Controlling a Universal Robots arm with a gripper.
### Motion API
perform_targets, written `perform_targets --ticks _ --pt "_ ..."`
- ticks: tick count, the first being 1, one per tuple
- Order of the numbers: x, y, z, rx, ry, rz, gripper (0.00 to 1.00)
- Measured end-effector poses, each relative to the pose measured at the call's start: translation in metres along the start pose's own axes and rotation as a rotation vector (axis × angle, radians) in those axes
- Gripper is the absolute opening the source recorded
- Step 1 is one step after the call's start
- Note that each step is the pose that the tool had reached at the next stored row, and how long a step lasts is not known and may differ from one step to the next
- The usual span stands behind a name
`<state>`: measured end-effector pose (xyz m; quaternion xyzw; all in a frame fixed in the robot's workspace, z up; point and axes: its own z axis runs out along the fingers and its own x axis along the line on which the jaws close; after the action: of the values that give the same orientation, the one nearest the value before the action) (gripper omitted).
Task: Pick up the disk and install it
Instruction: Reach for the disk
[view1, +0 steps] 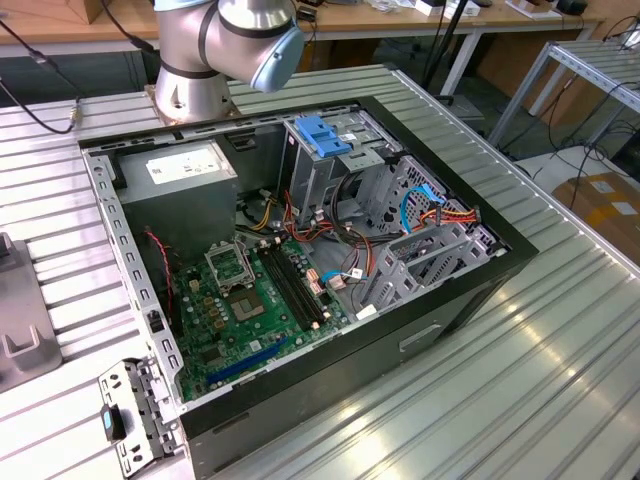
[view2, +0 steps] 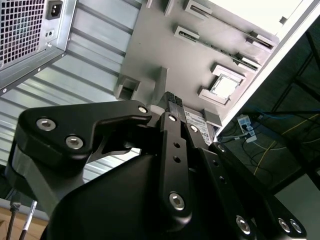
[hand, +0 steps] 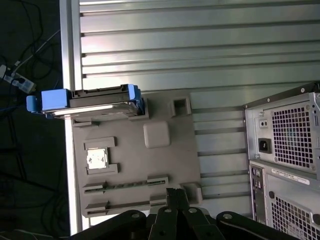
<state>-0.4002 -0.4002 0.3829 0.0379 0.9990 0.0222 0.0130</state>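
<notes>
One disk (hand: 90, 102) stands on its long edge at the rim of the grey fixture plate (hand: 150, 165), its dark body clasped by the bright blue carrier. One blue end juts out past the plate's side and over the table's border. Your gripper (hand: 174, 192) hangs high above that plate, so it and the disk are well apart. In the second wrist view, the gripper (view2: 174, 100) has its black fingers (view2: 170, 98) pressed together with nothing between them.

On the plate you see several moulded recesses. One square recess, nearer the disk, holds a small silvery chip (hand: 97, 158). Two long narrow slots farther from the disk hold thin strips that you cannot identify.

Beside the plate, across a stretch of ribbed table (hand: 200, 50), stands the computer case (hand: 285, 145), its vented rear facing the plate. In the exterior view, the case (view1: 440, 330) lies open. Inside it are a green motherboard (view1: 250, 300), a grey power supply box (view1: 180, 175), a metal drive cage topped by a light-blue latch piece (view1: 322, 135), and loose coloured cables (view1: 440, 215).
</notes>
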Motion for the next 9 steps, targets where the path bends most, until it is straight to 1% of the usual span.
perform_targets --ticks 9 --pt "0.0040 -0.0003 0.0002 0.0000 -0.0001 0.000 0.10"
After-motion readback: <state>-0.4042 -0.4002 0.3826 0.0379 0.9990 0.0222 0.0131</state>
